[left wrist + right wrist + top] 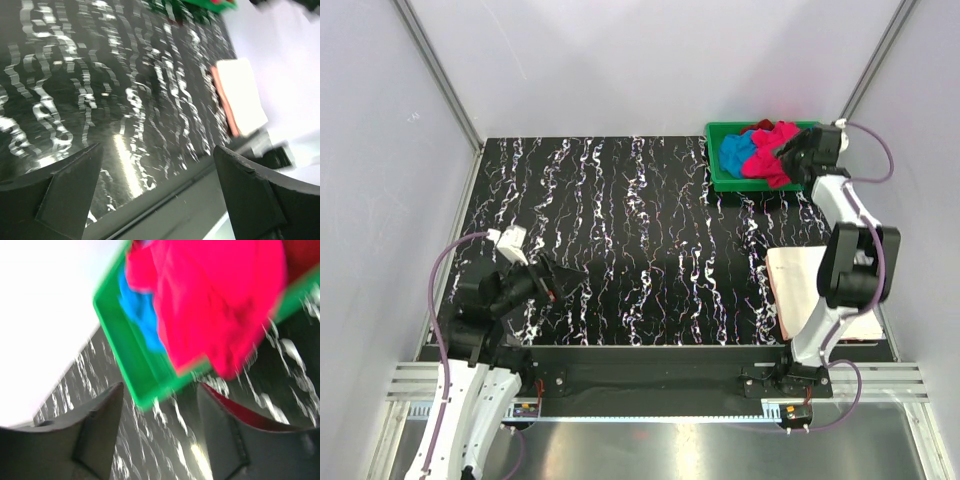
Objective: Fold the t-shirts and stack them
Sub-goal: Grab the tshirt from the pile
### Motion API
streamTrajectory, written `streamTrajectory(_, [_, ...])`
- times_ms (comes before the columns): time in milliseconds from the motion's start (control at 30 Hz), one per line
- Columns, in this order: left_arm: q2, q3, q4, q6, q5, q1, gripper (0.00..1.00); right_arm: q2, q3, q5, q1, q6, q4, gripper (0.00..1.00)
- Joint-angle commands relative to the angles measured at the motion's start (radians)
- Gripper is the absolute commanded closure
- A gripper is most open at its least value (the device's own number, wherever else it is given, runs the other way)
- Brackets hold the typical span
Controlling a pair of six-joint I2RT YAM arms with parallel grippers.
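From the top view, a black white-veined table (620,230) carries a green plastic tray (711,150) at its far right corner. A crumpled hot pink t-shirt (772,160), a sky blue t-shirt (735,150) and a dark red t-shirt (762,126) are heaped in it. The right gripper (790,158) hangs at the tray's right end, over the pink cloth. A white folded t-shirt (798,280) lies flat near the right edge, partly under that arm. The left gripper (570,277) hovers high over the near left of the table.

The left wrist view shows the left gripper (156,150) spread wide and empty, with the white shirt (242,95) well apart from it.

The right wrist view is blurred. The right gripper (160,387) has its jaws parted with nothing between them, just short of the tray (125,345). The pink shirt (215,295) spills over the tray's rim and the blue one (142,310) lies inside
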Motion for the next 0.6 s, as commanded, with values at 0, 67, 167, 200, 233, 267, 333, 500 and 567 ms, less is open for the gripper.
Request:
streamTrajectory(0, [0.032,0.072,0.118,0.071,0.191,-0.004,0.04,0.125,0.193,0.061,-0.002,0.007,0.06,0.37])
streamTrajectory(67, [0.047,0.084,0.114,0.093,0.185,-0.004,0.06,0.202,0.256,0.128,-0.002,0.007,0.023,0.45])
streamTrajectory(167, [0.061,0.098,0.097,0.128,0.166,-0.004,0.12,0.275,0.324,0.179,-0.002,-0.007,0.04,0.48])
streamTrajectory(200, [0.066,0.1,0.095,0.134,0.165,-0.004,0.14,0.297,0.353,0.177,-0.002,-0.015,0.043,0.48])
streamTrajectory(233, [0.071,0.098,0.095,0.133,0.166,-0.004,0.16,0.34,0.371,0.179,-0.002,-0.019,0.04,0.5])
streamTrajectory(267, [0.075,0.1,0.097,0.131,0.163,-0.004,0.2,0.361,0.391,0.177,-0.002,-0.028,0.023,0.53])
streamTrajectory(333, [0.086,0.103,0.089,0.131,0.153,-0.004,0.22,0.416,0.437,0.177,-0.002,-0.03,0.014,0.54])
streamTrajectory(500, [0.107,0.114,0.066,0.142,0.111,-0.004,0.24,0.506,0.532,0.19,-0.002,-0.044,-0.003,0.64])
streamTrajectory(567, [0.113,0.117,0.063,0.142,0.103,-0.004,0.24,0.545,0.572,0.19,-0.002,-0.065,-0.025,0.66])
